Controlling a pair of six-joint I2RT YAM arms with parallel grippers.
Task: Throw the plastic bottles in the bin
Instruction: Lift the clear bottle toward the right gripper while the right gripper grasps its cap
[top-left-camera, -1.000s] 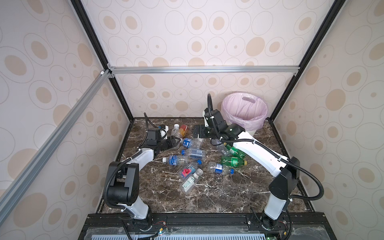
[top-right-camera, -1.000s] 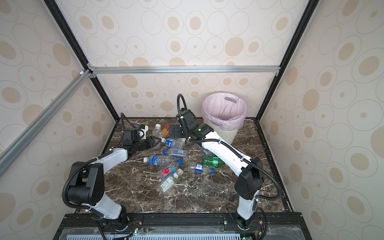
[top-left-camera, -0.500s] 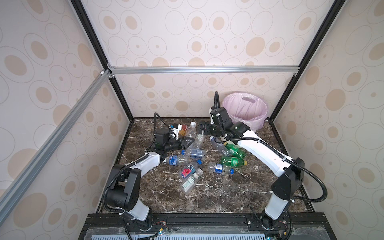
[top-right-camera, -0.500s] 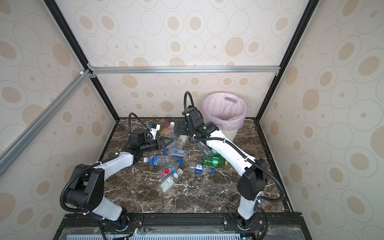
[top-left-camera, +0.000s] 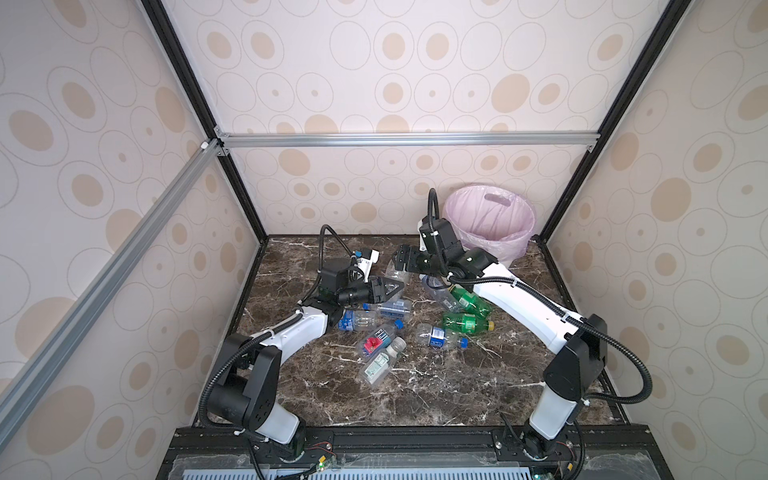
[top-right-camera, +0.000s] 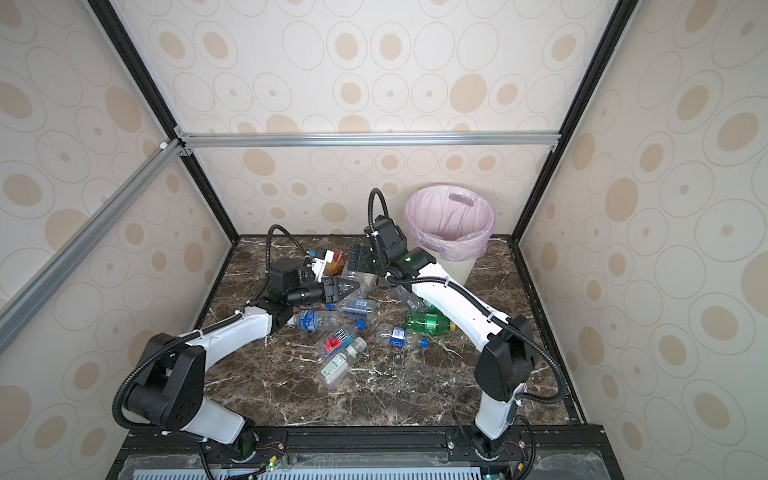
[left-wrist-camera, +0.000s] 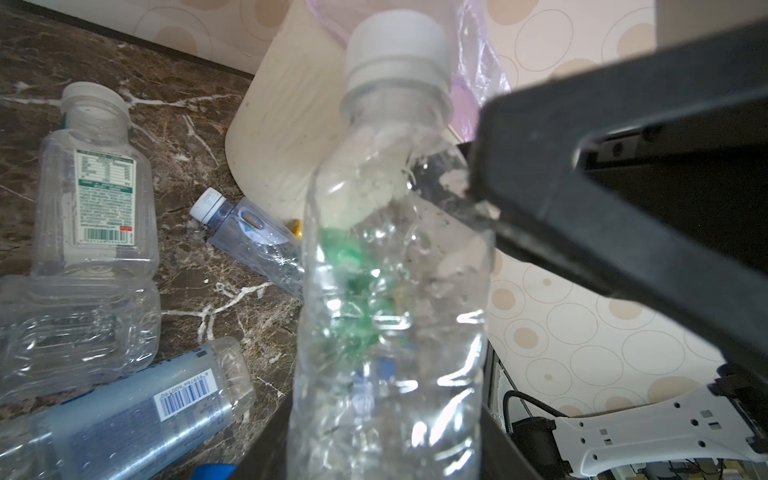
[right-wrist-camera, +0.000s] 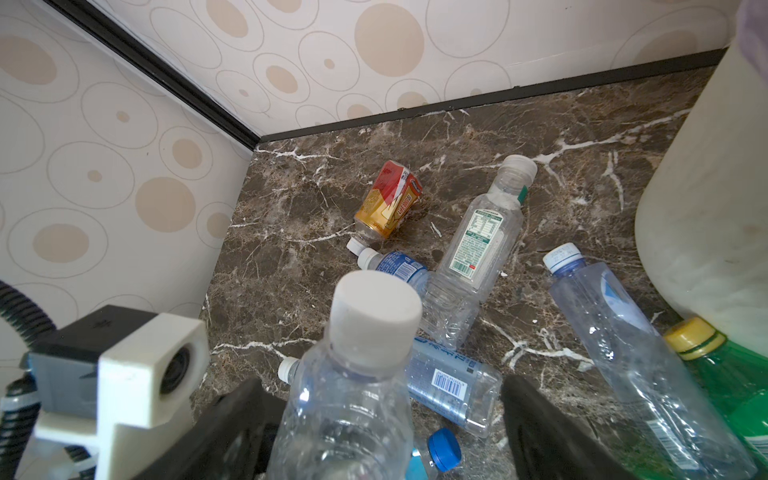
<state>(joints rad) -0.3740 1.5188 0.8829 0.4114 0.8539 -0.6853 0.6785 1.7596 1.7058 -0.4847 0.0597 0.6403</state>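
In both top views the left gripper (top-left-camera: 394, 286) is clamped tight on the lower part of a crumpled clear plastic bottle with a white cap (top-left-camera: 395, 272). The bottle is held clear of the dark brown marble tabletop (top-left-camera: 415, 395), towards its far edge. The right gripper (top-left-camera: 402, 261) meets the bottle from the opposite side, at the cap end. The round cream-white ribbed bin with a pale pink bag (top-right-camera: 457, 266) stands in the far right corner, near the right gripper but apart from the bottle. The other plastic bottles (top-right-camera: 332, 345) lie scattered on the tabletop between the arms, two green bottles (top-left-camera: 467, 322) among them.

In the left wrist view the held bottle (left-wrist-camera: 390, 270) rises from the left gripper with its cap towards the bin (left-wrist-camera: 282, 124). One black finger (left-wrist-camera: 602, 187) of the right gripper is close beside its shoulder.

In the right wrist view the right gripper's fingers (right-wrist-camera: 241, 415) stand wide apart on either side of the bottle's neck. A gap shows on one side, and they grip nothing. An amber bottle with a red and yellow label (right-wrist-camera: 388, 201) lies near the far wall.
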